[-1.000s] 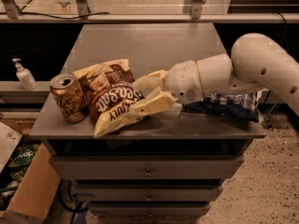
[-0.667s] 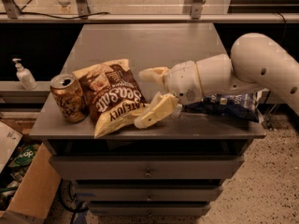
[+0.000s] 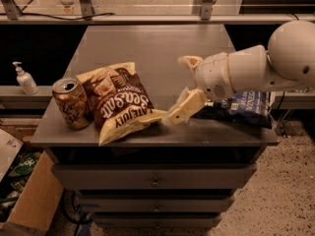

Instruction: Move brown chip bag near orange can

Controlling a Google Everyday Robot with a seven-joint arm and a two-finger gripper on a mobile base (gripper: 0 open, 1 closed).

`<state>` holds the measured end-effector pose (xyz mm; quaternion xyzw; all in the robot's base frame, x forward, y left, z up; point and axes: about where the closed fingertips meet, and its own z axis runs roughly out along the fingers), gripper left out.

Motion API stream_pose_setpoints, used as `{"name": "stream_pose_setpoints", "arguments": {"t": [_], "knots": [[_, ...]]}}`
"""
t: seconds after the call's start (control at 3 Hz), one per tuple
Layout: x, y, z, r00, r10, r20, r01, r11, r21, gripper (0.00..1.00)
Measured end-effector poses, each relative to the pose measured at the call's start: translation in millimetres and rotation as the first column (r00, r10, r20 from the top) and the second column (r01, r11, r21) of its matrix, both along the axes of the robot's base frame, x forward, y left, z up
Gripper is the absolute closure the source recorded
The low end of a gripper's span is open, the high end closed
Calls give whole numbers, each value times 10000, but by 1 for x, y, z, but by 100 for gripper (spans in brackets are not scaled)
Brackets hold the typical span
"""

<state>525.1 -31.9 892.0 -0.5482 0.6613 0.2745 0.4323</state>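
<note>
The brown chip bag (image 3: 119, 101) lies flat on the grey cabinet top (image 3: 152, 43), its cream-yellow band toward the front edge. The orange can (image 3: 71, 103) stands upright just left of the bag, touching or nearly touching it. My gripper (image 3: 183, 85) is to the right of the bag, a short gap away from it, with its cream fingers (image 3: 186, 107) spread open and nothing between them. The white arm reaches in from the right.
A dark blue chip bag (image 3: 243, 107) lies at the right of the top, partly under my arm. A soap dispenser (image 3: 24, 79) stands on a ledge at the left. A cardboard box (image 3: 29, 200) sits on the floor at lower left. Drawers are below the top.
My gripper has let go of the brown chip bag and drawn back to the right. The bag stays lying beside the can.
</note>
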Motion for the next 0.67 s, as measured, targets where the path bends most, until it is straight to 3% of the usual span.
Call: {"name": "stream_pose_setpoints", "arguments": {"t": [0.33,0.67], "knots": [[20,-51,15,9754,-2096,681,2149,9731,-832,0],[25,-103,67,8951,-4206,1480,4367,8940,-1005,0]]}}
